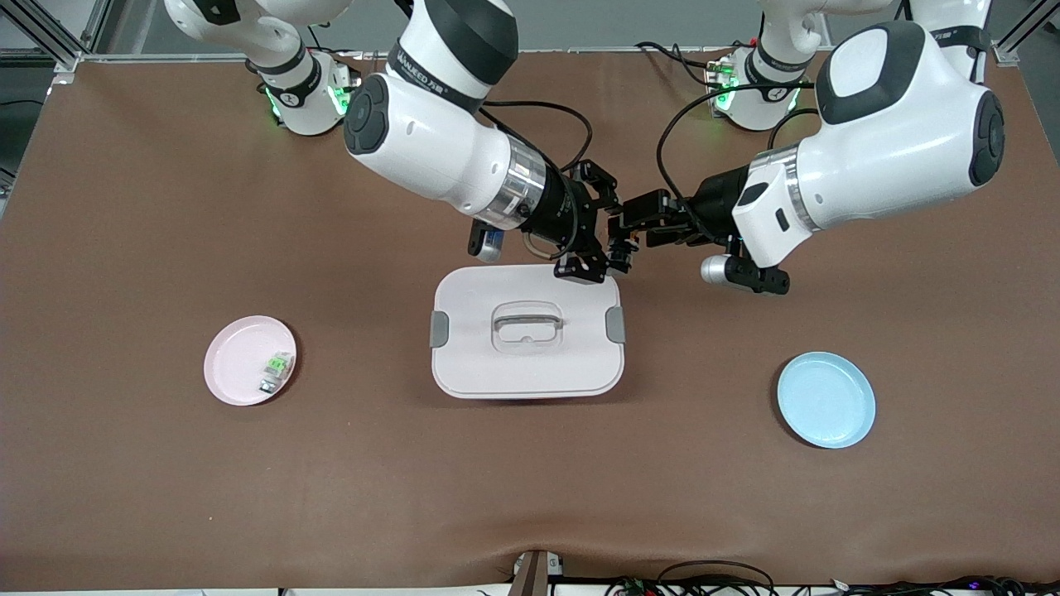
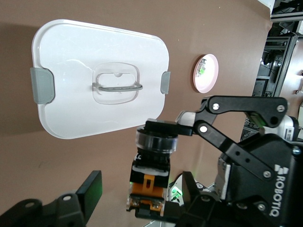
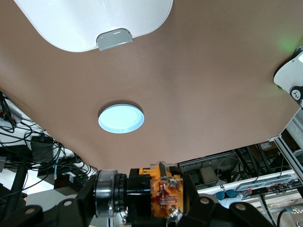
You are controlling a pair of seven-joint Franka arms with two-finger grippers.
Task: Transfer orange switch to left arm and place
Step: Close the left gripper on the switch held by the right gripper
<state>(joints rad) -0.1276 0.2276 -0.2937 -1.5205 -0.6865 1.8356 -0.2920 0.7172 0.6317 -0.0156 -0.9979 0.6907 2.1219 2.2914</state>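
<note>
The orange switch hangs in the air over the table, just off the corner of the white box that lies toward the robots' bases and the left arm's end. My right gripper is shut on it, holding it end to end, by its clear ring and orange end. In the left wrist view the right gripper clamps the switch between that ring end and the orange end. My left gripper is open around the switch's orange end. One finger stands clearly apart from it and the other sits close against it.
The box lid has grey side latches and a grey handle. A pink plate with a small green-and-clear part lies toward the right arm's end. A blue plate lies toward the left arm's end.
</note>
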